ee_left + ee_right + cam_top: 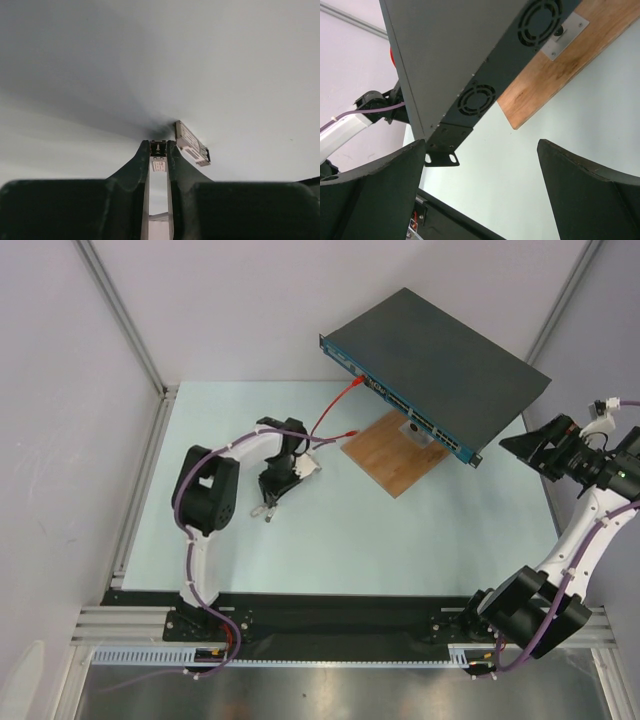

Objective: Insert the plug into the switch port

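Dangling from switch, red cable ends beside wooden board.

A dark grey switch with a blue front edge fills the upper right. Below it lies a brown, wood-grained board. A red cable shows at centre.

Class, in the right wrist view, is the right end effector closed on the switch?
No, the right end effector is wide open with nothing held in it; the switch stands beyond it.

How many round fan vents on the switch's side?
2. One vent sits near the switch's corner bracket, the other vent farther along, by the board. More may be out of frame.
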### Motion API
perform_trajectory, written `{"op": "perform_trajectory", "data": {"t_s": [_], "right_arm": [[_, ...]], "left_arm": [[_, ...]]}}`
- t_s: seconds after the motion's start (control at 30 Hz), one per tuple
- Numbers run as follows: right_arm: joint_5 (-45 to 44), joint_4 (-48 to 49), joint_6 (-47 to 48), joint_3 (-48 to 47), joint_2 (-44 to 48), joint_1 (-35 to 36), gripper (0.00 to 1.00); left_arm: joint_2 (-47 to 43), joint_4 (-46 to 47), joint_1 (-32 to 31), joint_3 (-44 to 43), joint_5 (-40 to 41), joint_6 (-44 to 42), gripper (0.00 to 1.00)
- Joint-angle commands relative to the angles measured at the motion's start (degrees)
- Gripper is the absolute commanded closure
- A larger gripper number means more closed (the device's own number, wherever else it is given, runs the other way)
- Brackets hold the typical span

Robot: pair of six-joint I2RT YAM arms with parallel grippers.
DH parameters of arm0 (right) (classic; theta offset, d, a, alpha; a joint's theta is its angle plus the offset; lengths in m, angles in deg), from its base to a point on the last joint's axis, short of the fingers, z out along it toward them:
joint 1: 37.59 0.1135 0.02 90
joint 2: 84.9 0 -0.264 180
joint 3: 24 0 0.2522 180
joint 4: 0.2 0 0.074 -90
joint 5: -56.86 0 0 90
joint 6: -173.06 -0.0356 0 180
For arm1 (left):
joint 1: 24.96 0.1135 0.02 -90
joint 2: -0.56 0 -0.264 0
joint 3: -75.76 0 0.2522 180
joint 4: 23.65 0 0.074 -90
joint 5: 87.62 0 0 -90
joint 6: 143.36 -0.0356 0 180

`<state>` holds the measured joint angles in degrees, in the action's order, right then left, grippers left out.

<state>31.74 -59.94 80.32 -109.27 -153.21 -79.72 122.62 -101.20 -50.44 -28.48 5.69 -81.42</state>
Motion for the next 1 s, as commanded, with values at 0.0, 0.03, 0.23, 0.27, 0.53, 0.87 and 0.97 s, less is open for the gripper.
{"op": "perform_trajectory", "data": {"t_s": [0.0,0.03,0.23,0.27,0.53,0.87,0.97], "right_arm": [[1.21,-0.34,1.07,-5.65,1.43,-0.32,0.00],[1.04,-0.43,0.81,-6.18,1.60,-0.32,0.00],[1.92,2.29,-2.26,-10.75,3.45,1.25,0.00],[1.13,2.99,-2.70,-11.46,3.80,3.35,0.00],[-15.56,16.23,-3.41,-7.00,12.84,23.74,0.00],[-38.16,30.23,4.50,-4.26,11.29,61.01,0.00],[-40.53,29.19,8.79,-4.87,8.91,68.47,0.01]], "left_arm": [[-9.98,-1.69,1.04,-3.65,-8.56,1.77,0.99],[-11.65,-1.51,1.30,-4.96,-10.93,3.25,1.00],[-26.42,0.93,4.73,-9.36,-30.76,6.42,1.00],[-28.00,2.43,5.78,-9.11,-32.65,7.65,1.00],[-44.51,30.41,5.79,-2.36,-43.83,33.18,1.00],[-58.52,68.53,-3.78,16.30,-30.48,50.81,0.99],[-58.51,71.60,-6.60,17.79,-27.40,53.54,0.99]]}}
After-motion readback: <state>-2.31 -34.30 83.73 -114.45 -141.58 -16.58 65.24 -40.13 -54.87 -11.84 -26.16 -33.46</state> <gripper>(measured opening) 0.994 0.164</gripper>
